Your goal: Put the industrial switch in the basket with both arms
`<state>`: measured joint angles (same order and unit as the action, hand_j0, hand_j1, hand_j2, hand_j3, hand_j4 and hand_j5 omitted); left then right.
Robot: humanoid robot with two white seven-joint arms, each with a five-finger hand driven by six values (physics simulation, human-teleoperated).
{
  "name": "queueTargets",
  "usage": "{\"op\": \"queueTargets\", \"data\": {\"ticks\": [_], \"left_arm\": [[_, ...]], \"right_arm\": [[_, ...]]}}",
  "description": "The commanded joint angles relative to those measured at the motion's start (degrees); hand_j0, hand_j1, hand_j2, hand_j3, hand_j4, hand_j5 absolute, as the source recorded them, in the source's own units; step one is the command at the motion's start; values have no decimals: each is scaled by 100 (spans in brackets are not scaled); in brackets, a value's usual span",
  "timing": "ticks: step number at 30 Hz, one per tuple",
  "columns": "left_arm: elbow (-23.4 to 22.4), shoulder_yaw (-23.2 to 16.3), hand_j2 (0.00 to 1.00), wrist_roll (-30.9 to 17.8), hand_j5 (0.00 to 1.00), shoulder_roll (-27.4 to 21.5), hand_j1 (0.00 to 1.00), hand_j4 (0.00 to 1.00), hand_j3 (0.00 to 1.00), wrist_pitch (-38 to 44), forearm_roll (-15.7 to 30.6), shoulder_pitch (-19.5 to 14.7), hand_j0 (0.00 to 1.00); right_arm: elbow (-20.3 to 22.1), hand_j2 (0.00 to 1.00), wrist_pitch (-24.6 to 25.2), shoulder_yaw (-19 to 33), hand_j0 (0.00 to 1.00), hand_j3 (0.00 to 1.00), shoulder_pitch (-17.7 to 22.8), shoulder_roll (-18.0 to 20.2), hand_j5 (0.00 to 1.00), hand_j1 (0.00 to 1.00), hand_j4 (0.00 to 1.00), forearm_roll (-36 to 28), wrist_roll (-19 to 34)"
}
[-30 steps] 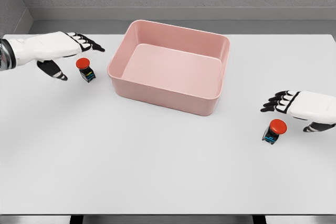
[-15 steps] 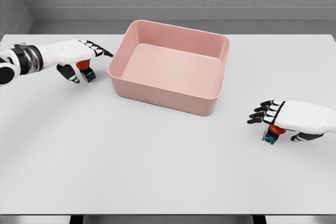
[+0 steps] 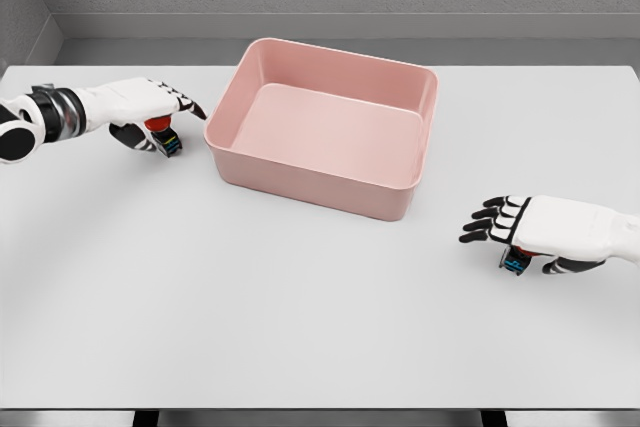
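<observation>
The left hand [image 3: 150,107] is covering one switch [image 3: 163,134] beside the pink basket [image 3: 325,127], fingers spread. The right hand [image 3: 540,227] is doing likewise over the other switch [image 3: 515,262] (grip unclear on both).

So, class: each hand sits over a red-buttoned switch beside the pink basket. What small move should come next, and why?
Probably closing the fingers. The left hand and right hand each cover a switch that stands on the table, with fingers extended, and the basket holds nothing.
</observation>
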<state>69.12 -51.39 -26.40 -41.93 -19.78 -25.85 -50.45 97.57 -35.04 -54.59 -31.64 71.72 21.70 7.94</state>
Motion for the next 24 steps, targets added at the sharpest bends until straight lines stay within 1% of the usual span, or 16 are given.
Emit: {"op": "queueTargets", "data": {"ticks": [1,2,3,7,10,12,13,14,16,17,20,21,24], "left_arm": [[-4,6,77,3,77,-8,77,77,77,1,1,0,77],[-12,6,76,3,76,-8,76,76,76,1,-7,0,76],[-12,6,76,3,76,-8,76,76,76,1,-78,0,76],[-144,6,76,3,76,-17,76,76,76,-8,-122,0,76],[-162,6,76,3,76,-17,76,76,76,-8,-166,0,76],[-170,15,76,3,76,-35,76,76,76,1,-183,0,76],[-188,24,76,3,76,-35,76,76,76,1,-289,-9,76],[-329,24,76,3,76,-17,76,76,76,1,-324,-18,76],[-408,50,76,65,76,-17,76,76,76,1,-368,-26,76],[-417,41,76,100,76,-8,76,76,76,1,-377,-44,76],[-399,33,76,100,76,27,76,76,76,-8,-368,-53,76],[-390,24,77,100,77,97,77,77,77,-17,-368,-53,77],[-364,24,77,100,77,106,77,77,77,-61,-359,-53,77]], "right_arm": [[34,96,4,1,96,96,0,0,96,96,96,-26,41],[34,90,4,9,90,90,0,-9,90,90,90,-26,147],[25,90,4,1,90,90,9,-9,90,90,90,-26,147],[-45,89,4,9,89,89,18,9,89,89,89,-26,261],[-37,82,4,27,82,82,44,9,82,82,82,-26,270],[-37,80,4,27,80,80,44,9,80,80,80,-26,270],[-37,77,4,36,77,77,44,9,77,77,77,-26,270],[-37,77,4,36,77,77,44,9,77,77,77,-26,270],[-45,76,4,53,76,76,44,18,76,76,76,-17,287],[-54,72,4,62,72,72,44,26,72,72,72,-17,357],[-63,69,4,71,69,69,35,35,69,69,69,-17,358],[-63,66,4,124,66,66,44,35,66,66,66,-17,358],[-63,62,4,132,62,62,44,35,62,62,62,-17,366]]}}
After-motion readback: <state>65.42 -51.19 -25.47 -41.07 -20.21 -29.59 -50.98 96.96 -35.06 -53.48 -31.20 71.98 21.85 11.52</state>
